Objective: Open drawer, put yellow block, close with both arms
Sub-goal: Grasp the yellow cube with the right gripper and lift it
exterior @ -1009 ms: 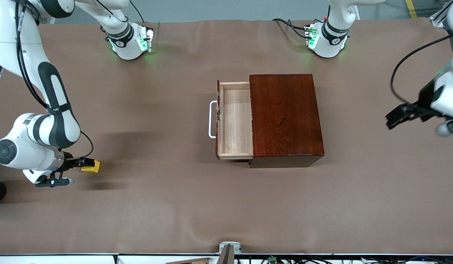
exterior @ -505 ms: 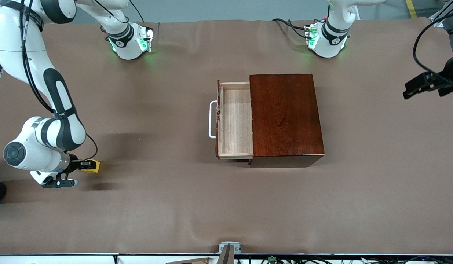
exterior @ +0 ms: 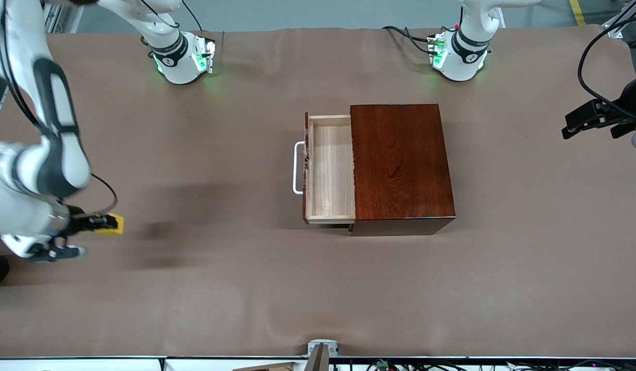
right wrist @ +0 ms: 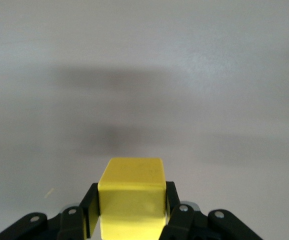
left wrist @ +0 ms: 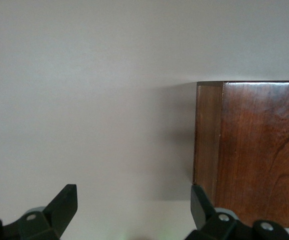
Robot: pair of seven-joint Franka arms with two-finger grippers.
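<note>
The dark reddish-brown wooden box stands mid-table. Its pale-wood drawer is pulled open toward the right arm's end, its white handle showing, and it is empty. My right gripper is shut on the yellow block, lifted above the cloth at the right arm's end of the table; the block also shows between the fingers in the right wrist view. My left gripper is open and empty, in the air at the left arm's end of the table. Its wrist view shows the box's corner.
Brown cloth covers the whole table. The two green-lit arm bases stand at the table's edge farthest from the front camera. A small mount sits at the edge nearest the camera.
My right gripper has risen off the cloth with the yellow block and shifted toward the right arm's end. My left gripper has drawn away from the box and toward the arm bases, then nearly stopped.
</note>
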